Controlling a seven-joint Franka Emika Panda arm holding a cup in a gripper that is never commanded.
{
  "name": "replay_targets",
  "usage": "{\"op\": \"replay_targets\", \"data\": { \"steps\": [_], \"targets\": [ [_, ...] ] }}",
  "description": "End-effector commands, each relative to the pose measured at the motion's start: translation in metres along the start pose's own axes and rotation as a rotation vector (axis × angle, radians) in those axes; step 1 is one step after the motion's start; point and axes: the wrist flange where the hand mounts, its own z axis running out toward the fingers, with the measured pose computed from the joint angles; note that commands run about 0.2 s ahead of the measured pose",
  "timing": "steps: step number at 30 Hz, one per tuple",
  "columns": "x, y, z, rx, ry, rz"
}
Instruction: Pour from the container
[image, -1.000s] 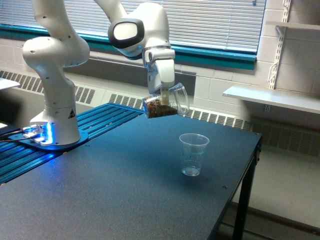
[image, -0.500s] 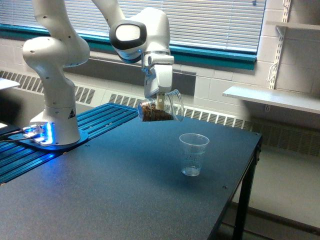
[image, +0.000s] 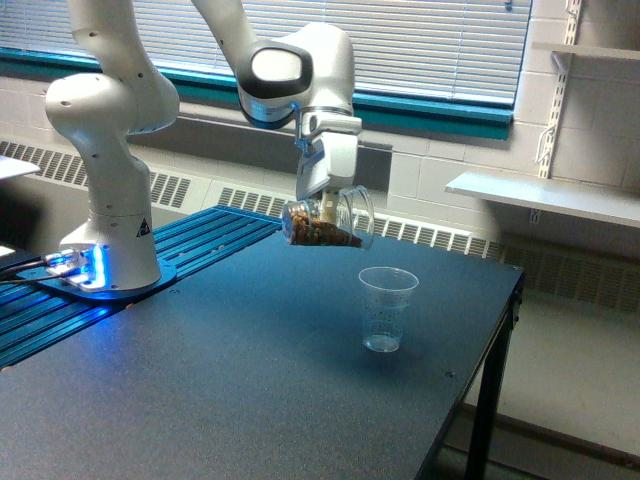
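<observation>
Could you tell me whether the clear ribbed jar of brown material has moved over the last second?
Yes. The clear ribbed jar shifted slightly upward, higher above the stationary clear plastic cup.

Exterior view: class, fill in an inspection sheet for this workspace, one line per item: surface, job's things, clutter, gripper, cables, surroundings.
Surface: dark table, bare apart from the cup.
Job's things: clear container holding brown contents, tipped on its side, mouth toward the exterior view's right; plastic cup upright below and to the right, looks empty.
Clutter: nothing seen.
Gripper: gripper shut on the container.
Cables: dark cables at the arm base, blue-lit.
Surroundings: window blinds, wall shelf, radiator grille.
</observation>
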Motion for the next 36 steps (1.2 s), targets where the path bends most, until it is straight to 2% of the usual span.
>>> {"op": "replay_targets", "data": {
  "steps": [1, 18, 36],
  "targets": [
    [0.008, -0.009, -0.003, -0.03, 0.008, 0.021],
    [0.01, -0.018, -0.004, -0.101, -0.013, -0.038],
    [0.018, -0.031, -0.01, -0.126, -0.011, -0.075]
  ]
}}
